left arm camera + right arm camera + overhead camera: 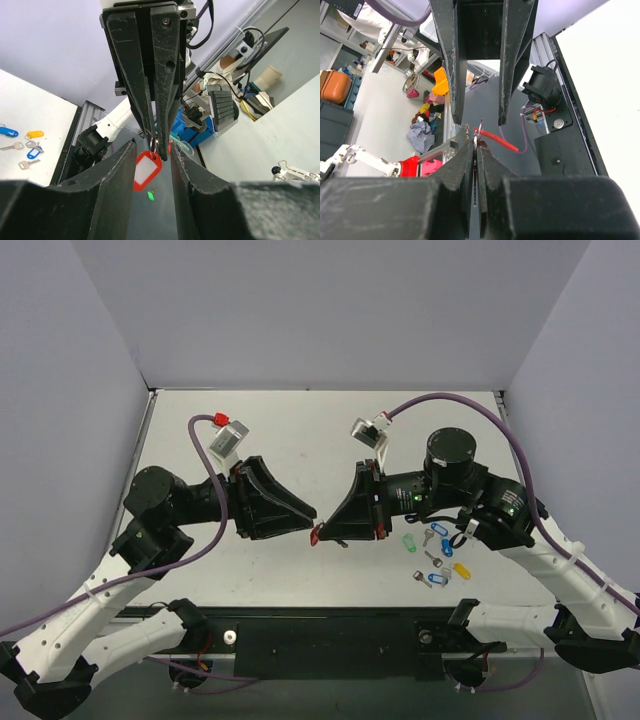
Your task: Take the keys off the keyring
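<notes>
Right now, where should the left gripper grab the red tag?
Probably the red tag by its body, coming from the end opposite the ring and closing on its long edges. It sits face-on between the left gripper's open fingers; the right gripper pinches the ring end.

Bright, even light, soft shadows; wrist views blur up close.

By colour there are one red tag [318, 534], one green tag [407, 541], one yellow tag [461, 569] and three blue tags [446, 547] [436, 580], six in all. There are also four loose keys [433, 558] [428, 536] [420, 578], two robot arms [190, 502] [470, 490] and one table [300, 430].
</notes>
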Controlling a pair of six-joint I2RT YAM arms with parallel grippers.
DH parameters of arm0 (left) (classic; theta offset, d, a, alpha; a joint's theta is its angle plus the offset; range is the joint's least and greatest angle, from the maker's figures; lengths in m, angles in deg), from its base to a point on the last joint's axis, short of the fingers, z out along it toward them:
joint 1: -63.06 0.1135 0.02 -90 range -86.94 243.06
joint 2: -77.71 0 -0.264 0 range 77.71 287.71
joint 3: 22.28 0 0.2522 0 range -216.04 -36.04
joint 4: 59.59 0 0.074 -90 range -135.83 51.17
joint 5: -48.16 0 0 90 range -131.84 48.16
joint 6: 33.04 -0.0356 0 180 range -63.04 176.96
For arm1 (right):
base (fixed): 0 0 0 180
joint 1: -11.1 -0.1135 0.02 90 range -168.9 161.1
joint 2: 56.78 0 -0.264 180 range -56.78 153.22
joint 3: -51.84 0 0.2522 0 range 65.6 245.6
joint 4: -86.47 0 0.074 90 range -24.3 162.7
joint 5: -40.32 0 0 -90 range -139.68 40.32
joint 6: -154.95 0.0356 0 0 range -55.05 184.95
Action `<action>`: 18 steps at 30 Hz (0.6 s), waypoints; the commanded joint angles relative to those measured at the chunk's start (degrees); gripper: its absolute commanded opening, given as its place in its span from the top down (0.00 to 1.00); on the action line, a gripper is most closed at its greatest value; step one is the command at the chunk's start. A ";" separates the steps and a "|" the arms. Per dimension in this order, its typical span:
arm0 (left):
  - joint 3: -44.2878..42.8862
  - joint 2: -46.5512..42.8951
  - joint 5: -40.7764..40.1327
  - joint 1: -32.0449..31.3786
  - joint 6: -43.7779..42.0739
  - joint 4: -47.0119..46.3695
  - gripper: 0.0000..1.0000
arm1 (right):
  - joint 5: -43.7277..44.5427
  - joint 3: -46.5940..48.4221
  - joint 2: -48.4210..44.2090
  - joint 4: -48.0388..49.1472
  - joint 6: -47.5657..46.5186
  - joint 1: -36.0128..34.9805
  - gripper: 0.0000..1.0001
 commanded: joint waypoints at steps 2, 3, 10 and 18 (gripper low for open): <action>-0.42 0.31 0.42 -1.71 -1.04 -2.16 0.58 | 0.81 2.76 0.43 3.47 -0.63 -0.18 1.00; -0.51 0.31 0.16 -1.80 -1.47 -1.89 0.59 | 0.90 2.85 0.52 3.39 -0.72 -0.27 1.00; -0.16 0.31 -1.25 -2.94 -2.10 -1.19 0.68 | 1.17 3.56 0.96 2.86 -0.81 -0.36 1.00; -1.03 -0.30 -4.23 -2.77 -3.59 1.09 0.67 | 1.08 2.85 0.35 2.24 -0.90 -0.36 1.00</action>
